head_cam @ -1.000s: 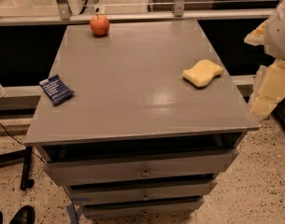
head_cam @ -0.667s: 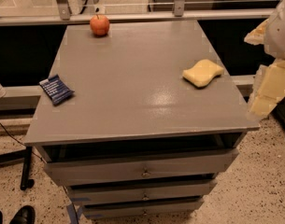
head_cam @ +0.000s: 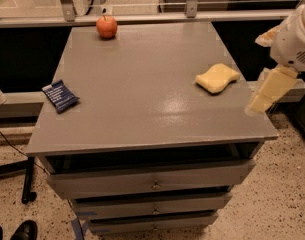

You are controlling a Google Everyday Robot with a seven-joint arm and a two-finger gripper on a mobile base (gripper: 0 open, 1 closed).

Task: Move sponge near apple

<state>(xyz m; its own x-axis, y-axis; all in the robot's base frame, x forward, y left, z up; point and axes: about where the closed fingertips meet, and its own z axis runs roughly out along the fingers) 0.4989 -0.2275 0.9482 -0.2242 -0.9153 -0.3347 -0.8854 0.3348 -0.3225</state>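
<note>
The tool (head_cam: 260,72) hangs off the right edge of the desk (head_cam: 142,109), spread and holding nothing, near the sponge (head_cam: 217,77). The sponge lies flat by that edge, well apart from the apple (head_cam: 106,27) at the far left corner. A blue packet (head_cam: 60,95) lies at the left edge.

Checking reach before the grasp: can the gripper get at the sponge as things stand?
Probably yes: the gripper hangs off the table's right edge, beside the sponge, with nothing between them.
</note>
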